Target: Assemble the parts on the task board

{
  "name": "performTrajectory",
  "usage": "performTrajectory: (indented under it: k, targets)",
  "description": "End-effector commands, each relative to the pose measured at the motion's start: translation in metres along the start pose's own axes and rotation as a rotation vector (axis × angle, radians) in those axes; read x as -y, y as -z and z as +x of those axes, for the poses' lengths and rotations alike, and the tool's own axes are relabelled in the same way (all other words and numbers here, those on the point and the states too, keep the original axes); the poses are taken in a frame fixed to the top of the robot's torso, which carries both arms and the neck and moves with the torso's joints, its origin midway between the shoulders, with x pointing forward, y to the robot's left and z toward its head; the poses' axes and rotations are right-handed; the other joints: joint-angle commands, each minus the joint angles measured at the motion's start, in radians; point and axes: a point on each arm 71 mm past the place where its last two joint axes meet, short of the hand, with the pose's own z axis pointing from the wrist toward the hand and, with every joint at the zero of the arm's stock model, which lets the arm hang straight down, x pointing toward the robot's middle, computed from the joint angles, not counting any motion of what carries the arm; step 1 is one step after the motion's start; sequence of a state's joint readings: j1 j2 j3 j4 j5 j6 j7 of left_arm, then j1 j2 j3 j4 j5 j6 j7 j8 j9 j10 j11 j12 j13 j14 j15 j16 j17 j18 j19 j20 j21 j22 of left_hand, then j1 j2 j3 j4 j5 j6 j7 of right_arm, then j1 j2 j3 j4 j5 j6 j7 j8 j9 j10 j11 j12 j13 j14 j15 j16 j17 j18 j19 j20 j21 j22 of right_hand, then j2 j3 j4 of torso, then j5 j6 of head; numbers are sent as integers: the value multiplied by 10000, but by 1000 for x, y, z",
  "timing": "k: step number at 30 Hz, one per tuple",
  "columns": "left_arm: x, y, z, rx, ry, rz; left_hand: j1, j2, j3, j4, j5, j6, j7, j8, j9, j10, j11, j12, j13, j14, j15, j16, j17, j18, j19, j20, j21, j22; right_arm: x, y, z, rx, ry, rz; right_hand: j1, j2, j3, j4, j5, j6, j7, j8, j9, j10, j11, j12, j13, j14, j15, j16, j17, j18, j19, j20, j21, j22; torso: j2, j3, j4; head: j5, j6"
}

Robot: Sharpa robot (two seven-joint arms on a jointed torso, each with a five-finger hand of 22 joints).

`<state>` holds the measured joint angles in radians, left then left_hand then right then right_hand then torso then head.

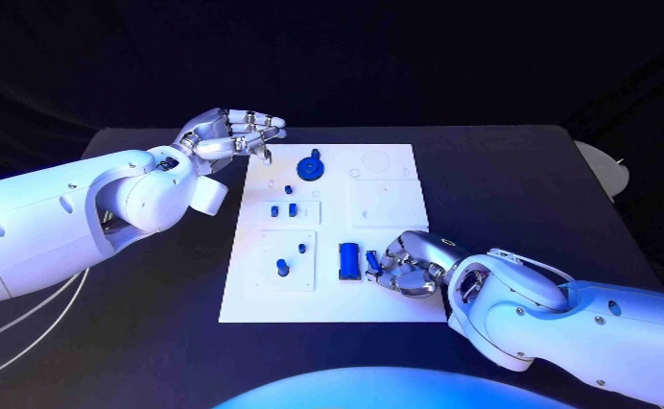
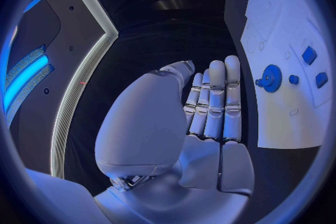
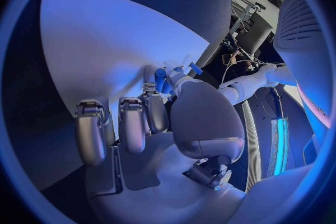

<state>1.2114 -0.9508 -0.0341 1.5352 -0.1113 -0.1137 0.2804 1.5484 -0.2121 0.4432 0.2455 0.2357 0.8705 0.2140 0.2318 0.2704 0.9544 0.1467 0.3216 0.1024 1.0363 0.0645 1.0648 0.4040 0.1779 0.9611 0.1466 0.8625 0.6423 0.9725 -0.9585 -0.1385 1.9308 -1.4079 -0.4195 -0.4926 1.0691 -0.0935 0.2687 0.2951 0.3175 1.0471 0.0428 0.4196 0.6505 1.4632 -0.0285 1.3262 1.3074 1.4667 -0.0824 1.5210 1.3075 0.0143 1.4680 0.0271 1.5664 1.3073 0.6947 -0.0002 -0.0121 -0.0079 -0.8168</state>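
**Right hand at the near parts, left hand empty at the board's far corner**

Here the task board [image 1: 381, 227] lay in the middle of the black worktop [image 1: 526, 179]. The right hand [image 1: 411, 265] was held over the board's near right part, fingers curled inward, with a small blue part [image 1: 372, 260] pinched at its fingertips; the right wrist view showed that part [image 3: 160, 79] standing up between the thumb and a finger. Just beside those fingertips, toward the other arm, lay a blue rectangular block [image 1: 349, 260]. The left hand [image 1: 228, 136] hovered over the board's far left corner, fingers straight and close together, holding nothing. Just beyond its fingertips sat a round blue gear [image 1: 312, 168], seen too in the left wrist view [image 2: 271, 78]. Between the two hands, small blue pegs [image 1: 282, 209] stood in the board's left-hand recesses.
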Motion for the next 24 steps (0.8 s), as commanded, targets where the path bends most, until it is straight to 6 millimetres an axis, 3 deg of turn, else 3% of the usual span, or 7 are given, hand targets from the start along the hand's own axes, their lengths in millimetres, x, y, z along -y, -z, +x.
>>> performTrajectory:
  k: [1,9,24]
  targets:
    - [1,0,2,-188,102,51,-72,-19,67,14,40,-88,-4,53,-3,-72,4,35,-11,-61,8,28,-9,67,-26,51,-46,-14,-1,1,1,-96,93,2,-320,-10,-178,-5,-65,90,10,74,-16,156,12,-3,1145,829,-56,55,1557,-143,1028,-47,44,2635,-3,0,-6,2,-3]
    - [1,0,2,-186,102,47,-72,-19,67,14,40,-88,-4,53,-3,-72,4,35,-11,-61,8,28,-9,67,-26,51,-46,-14,-1,1,0,38,51,-74,-799,-5,-487,-4,-401,103,-6,103,-9,165,-1,-2,1159,829,-66,52,1552,-143,1028,-54,44,2635,0,0,-2,6,-14]
    - [1,0,2,-180,100,28,-87,-17,89,5,49,-96,-5,58,-3,-85,3,48,-13,-65,7,34,-14,68,-25,51,-55,-20,-1,1,-1,216,18,-138,-992,-1,-634,0,-538,105,-11,123,1,165,-4,-11,1160,832,-70,58,1569,-143,1028,-57,44,2635,-5,1,0,-17,-16]
